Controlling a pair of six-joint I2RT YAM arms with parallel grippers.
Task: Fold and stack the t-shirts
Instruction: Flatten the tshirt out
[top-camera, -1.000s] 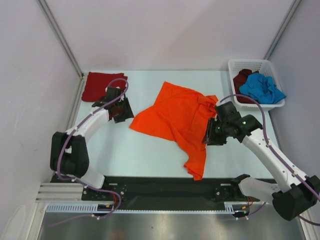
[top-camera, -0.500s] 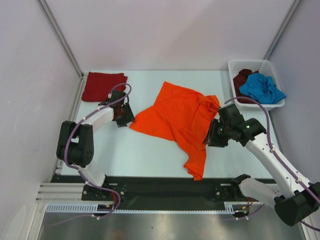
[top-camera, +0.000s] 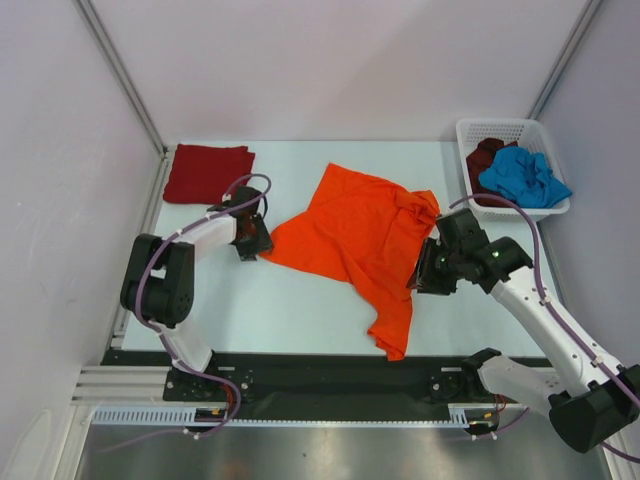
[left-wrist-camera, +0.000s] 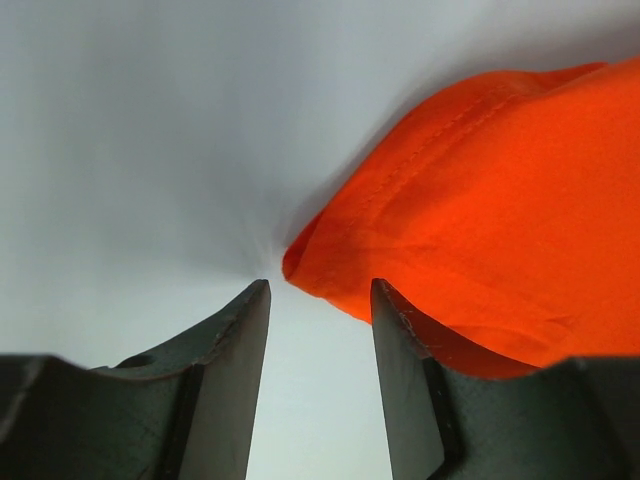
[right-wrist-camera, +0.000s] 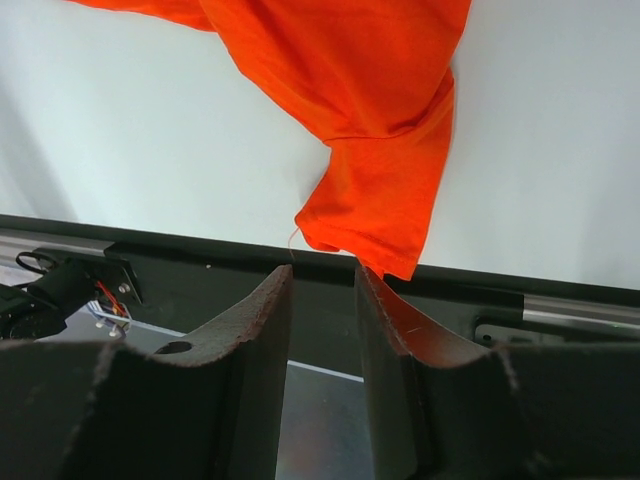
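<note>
From the top external view, the task looks about a quarter done. One dark red t-shirt (top-camera: 207, 172) lies folded flat at the far left corner of the worktop (top-camera: 300, 310), the start of a stack. The orange t-shirt (top-camera: 350, 235) is spread unfolded and rumpled in the middle, one sleeve trailing toward the near edge. The blue t-shirt (top-camera: 523, 176) and the dark maroon t-shirt (top-camera: 487, 158) sit crumpled in the white lattice basket (top-camera: 510, 125) at the far right. That leaves three shirts to fold, by my reckoning. The left tool (top-camera: 255, 240) sits low at the orange shirt's left corner. The right tool (top-camera: 425, 270) is over the shirt's right edge.

In the left wrist view, the left tool (left-wrist-camera: 320, 290) has its jaws moderately parted. The hemmed corner of the orange t-shirt (left-wrist-camera: 480, 210) lies just beyond the tips and in line with the gap. Nothing is gripped, and I cannot tell whether the right-hand finger (left-wrist-camera: 400, 340) touches the cloth.

In the right wrist view, the right tool (right-wrist-camera: 323, 272) has its jaws narrowly parted with nothing between them. The orange t-shirt (right-wrist-camera: 350, 80) and its dangling sleeve lie on the worktop beyond the tips, apart from the fingers.
</note>
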